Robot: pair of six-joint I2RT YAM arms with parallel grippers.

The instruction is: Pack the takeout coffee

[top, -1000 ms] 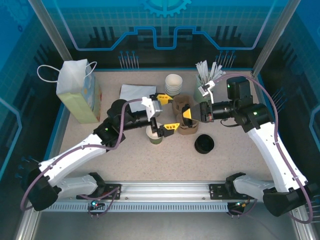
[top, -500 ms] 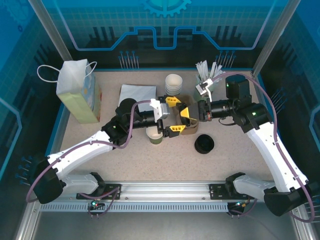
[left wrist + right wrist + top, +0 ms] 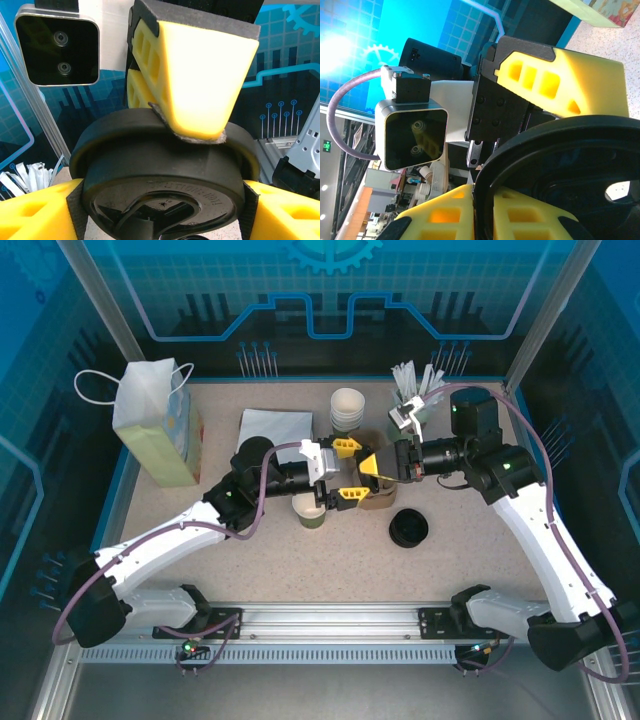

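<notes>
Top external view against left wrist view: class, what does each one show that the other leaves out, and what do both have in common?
Top external: the wider layout, with the olive-green cup standing upright, a paper bag, stacked white cups and a spare black lid. Left wrist: raised lettering on the held black lid. Both: the right gripper clamping that lid's rim, and the left gripper, its jaws flanking it.
</notes>
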